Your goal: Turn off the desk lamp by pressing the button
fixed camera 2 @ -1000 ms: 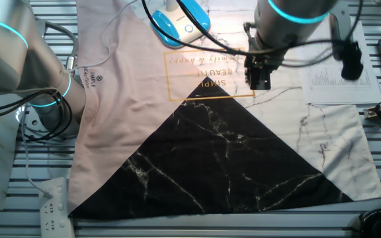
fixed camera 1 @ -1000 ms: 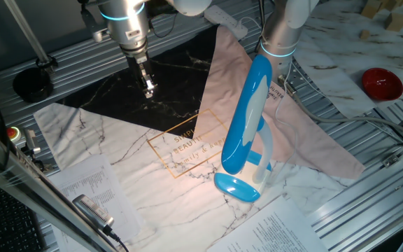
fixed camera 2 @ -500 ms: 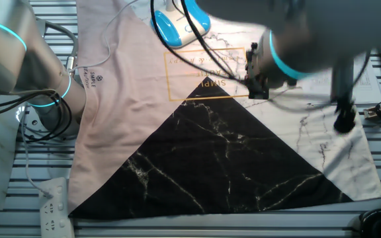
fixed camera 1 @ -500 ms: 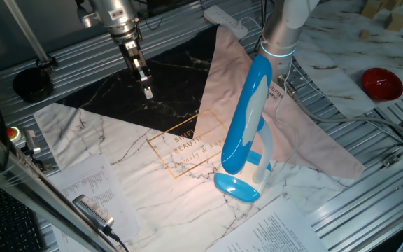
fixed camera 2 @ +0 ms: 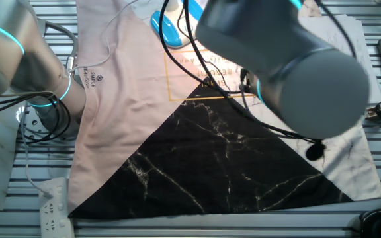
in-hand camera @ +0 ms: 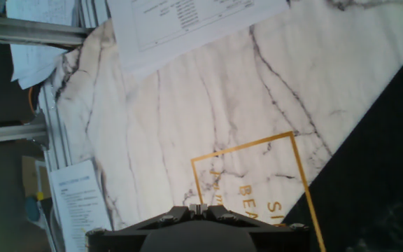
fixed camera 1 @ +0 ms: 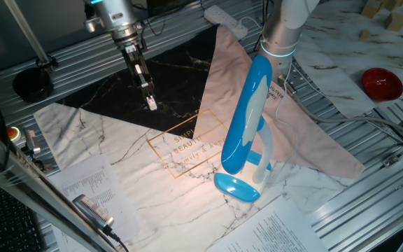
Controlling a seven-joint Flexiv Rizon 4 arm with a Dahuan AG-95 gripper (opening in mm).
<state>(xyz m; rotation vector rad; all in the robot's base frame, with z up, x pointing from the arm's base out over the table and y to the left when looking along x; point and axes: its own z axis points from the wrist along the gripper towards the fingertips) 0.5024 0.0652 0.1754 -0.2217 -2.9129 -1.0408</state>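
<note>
- The marble-patterned cloth (fixed camera 1: 117,150) covers most of the table, with white, pink and black sections and a gold-outlined square with lettering near the frame centre of one fixed view.
- The robot arm (fixed camera 2: 290,66) fills the upper right of the other fixed view, blurred and close to the lens, hiding much of the cloth behind it.
- The desk lamp (fixed camera 1: 247,115) stands right of centre in one fixed view, its blue head tilted up and leaning over the small oval base at lower centre; a warm glow lies on the cloth beside the base. In the other fixed view only the base shows, at the top edge.
- The gripper (fixed camera 1: 151,105) hangs in the upper left of one fixed view, above the black section's edge, well apart from the lamp. Its fingers are together.
- Printed paper sheets (in-hand camera: 187,24) lie at the top of the hand view.
- A red bowl (fixed camera 1: 382,82) sits at far right.
</note>
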